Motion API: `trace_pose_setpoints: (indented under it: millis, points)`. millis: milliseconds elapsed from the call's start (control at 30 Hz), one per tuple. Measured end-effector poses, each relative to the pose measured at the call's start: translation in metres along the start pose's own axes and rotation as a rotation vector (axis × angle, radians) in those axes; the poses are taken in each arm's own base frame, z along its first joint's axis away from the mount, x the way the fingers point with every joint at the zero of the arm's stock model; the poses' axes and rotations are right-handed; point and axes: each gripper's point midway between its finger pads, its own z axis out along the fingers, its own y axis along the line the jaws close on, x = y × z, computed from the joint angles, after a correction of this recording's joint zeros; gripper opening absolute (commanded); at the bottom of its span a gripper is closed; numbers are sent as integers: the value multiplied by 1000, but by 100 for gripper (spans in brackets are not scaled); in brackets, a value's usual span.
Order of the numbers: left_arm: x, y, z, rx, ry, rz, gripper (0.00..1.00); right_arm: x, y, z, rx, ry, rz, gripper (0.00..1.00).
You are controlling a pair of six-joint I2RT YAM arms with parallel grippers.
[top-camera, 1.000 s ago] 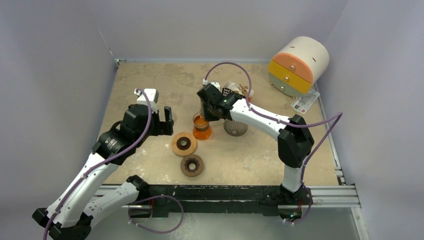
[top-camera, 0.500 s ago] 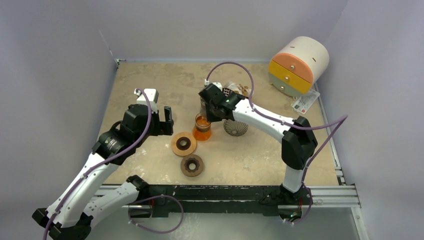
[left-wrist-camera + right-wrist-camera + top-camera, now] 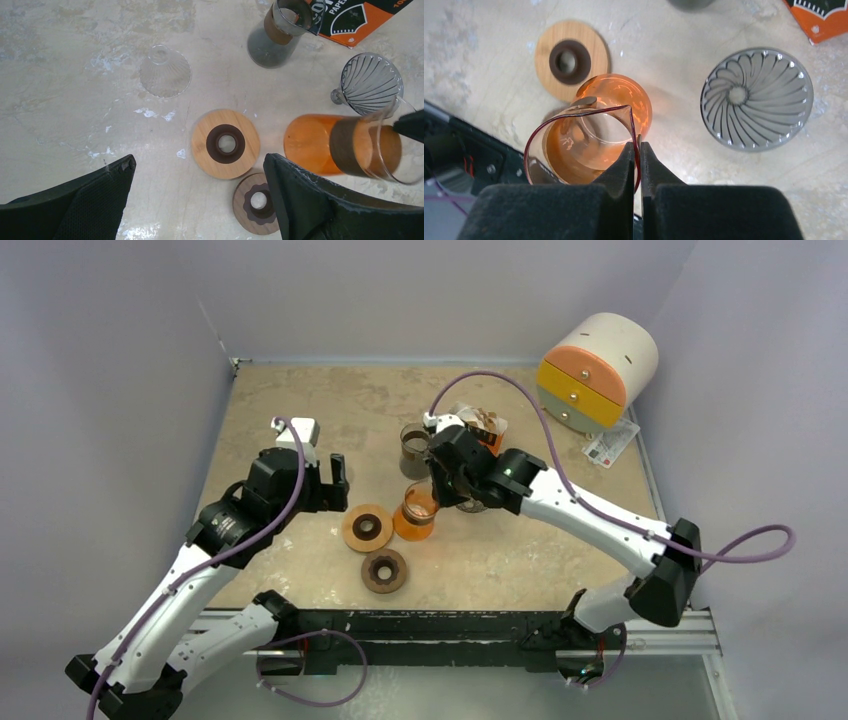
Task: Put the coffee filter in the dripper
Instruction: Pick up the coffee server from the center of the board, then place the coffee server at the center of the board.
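Right fingers (image 3: pixel 621 167) pinch shut on the rim of the orange carafe (image 3: pixel 616 97); left fingers (image 3: pixel 300 200) spread wide, gripping nothing. Ribbed dripper (image 3: pixel 756 105) lies at its 3 o'clock; filter box (image 3: pixel 824 20), 2 o'clock, is cropped.

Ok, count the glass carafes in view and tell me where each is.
2. The orange carafe is beside the light wooden ring, its rim pinched by the right gripper. The smoky grey carafe stands farther back, beside the filter box.

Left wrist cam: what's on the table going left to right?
clear glass dripper → light wooden ring → grey carafe → orange carafe
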Motion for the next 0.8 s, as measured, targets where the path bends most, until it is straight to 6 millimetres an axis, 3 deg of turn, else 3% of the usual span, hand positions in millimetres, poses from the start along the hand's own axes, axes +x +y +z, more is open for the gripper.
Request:
trace_pose_setpoints:
  millis: [133, 300, 533, 800]
  points:
    - [4, -4, 3, 13, 22, 5, 100, 21, 1, -21, -26, 14, -70, 0]
    - [7, -8, 6, 29, 41, 9, 99, 50, -7, -32, -25, 60, -124, 0]
    - [10, -11, 9, 40, 63, 14, 98, 91, -33, -35, 28, 130, -147, 0]
    - [13, -12, 13, 35, 79, 18, 97, 114, -50, -30, 82, 149, -135, 0]
